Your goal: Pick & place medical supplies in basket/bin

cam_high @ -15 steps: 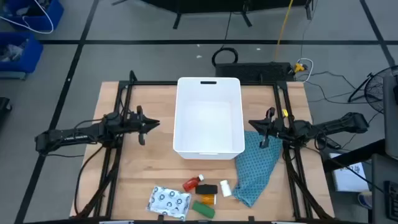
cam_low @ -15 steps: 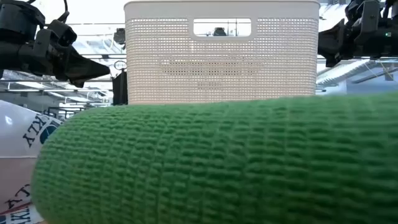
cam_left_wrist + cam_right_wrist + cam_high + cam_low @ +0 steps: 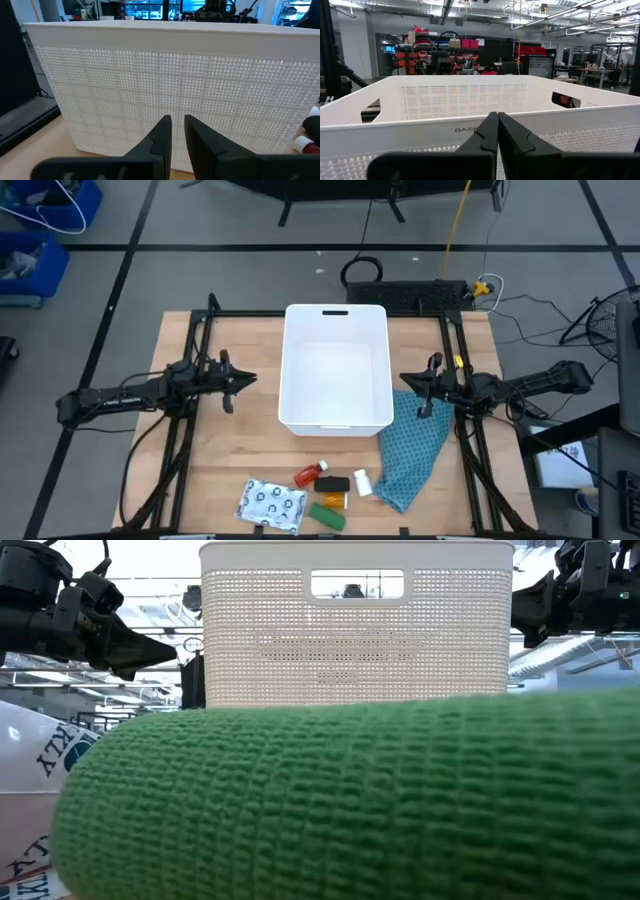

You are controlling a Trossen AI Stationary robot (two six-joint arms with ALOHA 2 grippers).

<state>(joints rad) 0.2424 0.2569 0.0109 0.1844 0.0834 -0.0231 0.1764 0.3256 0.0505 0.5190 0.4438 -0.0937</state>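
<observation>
The white bin (image 3: 335,370) stands mid-table, its dark handle slot at the far end. The supplies lie on the table by the near edge: silvery packet (image 3: 270,502), red bottle (image 3: 310,474), black block (image 3: 337,484), orange vial (image 3: 331,500), green block (image 3: 328,516) and small white piece (image 3: 362,483). In the low view the green block (image 3: 350,800) fills the foreground before the bin (image 3: 355,625). My left gripper (image 3: 238,380) hovers left of the bin, its fingers (image 3: 177,122) a narrow gap apart. My right gripper (image 3: 410,386) hovers right of the bin, shut (image 3: 497,117). Neither holds anything.
A teal patterned cloth (image 3: 412,455) lies right of the bin's near corner, reaching toward the supplies. Black frame rails (image 3: 185,430) run along both table sides under the arms. Bare wood (image 3: 230,450) shows between the bin and the supplies.
</observation>
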